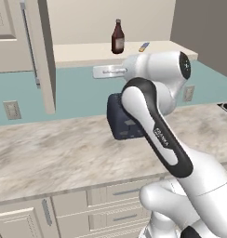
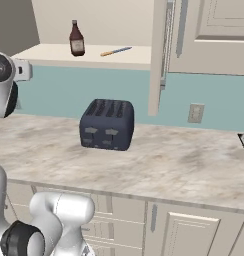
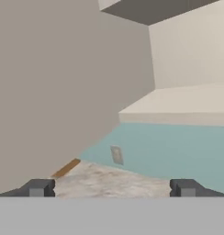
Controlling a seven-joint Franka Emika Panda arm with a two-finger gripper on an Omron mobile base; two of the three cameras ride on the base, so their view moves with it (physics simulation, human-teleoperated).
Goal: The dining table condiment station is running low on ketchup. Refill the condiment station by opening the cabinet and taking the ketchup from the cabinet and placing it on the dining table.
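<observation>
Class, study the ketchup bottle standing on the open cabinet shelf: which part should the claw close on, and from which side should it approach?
Grip the ketchup around its wide lower body, not the narrow neck, which gives less surface. Come in level from the open front of the cabinet: the bottle stands upright near the shelf's front edge. The open claw looks wide enough, though that is a guess.

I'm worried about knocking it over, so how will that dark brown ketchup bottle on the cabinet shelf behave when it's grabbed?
The dark reddish-brown ketchup bottle stands upright, tall on a narrow base, so a high nudge would probably tip it. It looks rigid. Its round body would likely roll if it fell on the beige cabinet shelf.
</observation>
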